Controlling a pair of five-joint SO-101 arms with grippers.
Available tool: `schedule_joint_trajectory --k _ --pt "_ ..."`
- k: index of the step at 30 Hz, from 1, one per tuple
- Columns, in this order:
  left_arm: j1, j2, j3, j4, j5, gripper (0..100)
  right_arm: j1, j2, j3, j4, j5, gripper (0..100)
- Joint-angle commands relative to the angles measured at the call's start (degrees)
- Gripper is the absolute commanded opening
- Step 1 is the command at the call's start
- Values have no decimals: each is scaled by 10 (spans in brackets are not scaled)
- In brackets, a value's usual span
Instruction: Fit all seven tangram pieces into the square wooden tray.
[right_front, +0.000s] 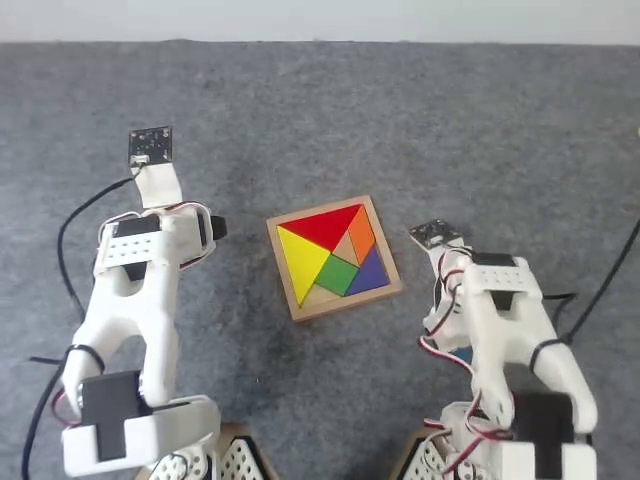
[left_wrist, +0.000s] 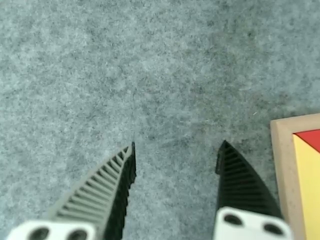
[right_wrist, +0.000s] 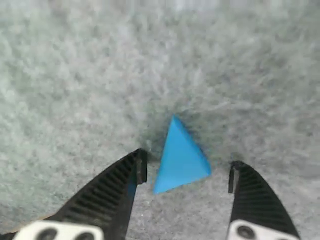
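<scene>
High: square wooden tray (right_front: 345, 305) sits mid-table, coloured pieces (right_front: 300, 255) inside. Left wrist: left gripper (left_wrist: 177, 145) spread wide over grey carpet (left_wrist: 150, 60), tray corner just beside. Right wrist: right gripper (right_wrist: 187, 165) spread, blue triangle (right_wrist: 181, 157) lying between fingers, ungrasped.

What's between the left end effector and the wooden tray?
Just bare grey mat lies between the left end effector and the wooden tray, as the left wrist view shows.
</scene>
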Motion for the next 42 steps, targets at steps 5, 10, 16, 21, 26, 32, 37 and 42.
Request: schedule_joint_trajectory --k 5,10,16,21,26,32,37,42 --pt "1 -4 -3 -8 -4 249 9 39 -42 -8 -17 13" --pt "1 -4 -3 -8 -4 249 9 38 -45 -13 -30 19" --pt "1 -4 -3 -8 -4 249 9 38 -107 12 -30 19" --pt "1 -4 -3 -9 -4 249 6 38 -200 43 -27 23" --pt "1 -4 -4 -10 -4 249 -3 42 -236 52 -27 52" --pt "2 -4 -4 -10 -4 249 -27 38 -244 52 -4 189" --pt "2 -4 -4 -10 -4 249 -64 55 -265 86 97 299" --pt "2 -4 -4 -11 -4 249 -66 90 -265 79 98 336"
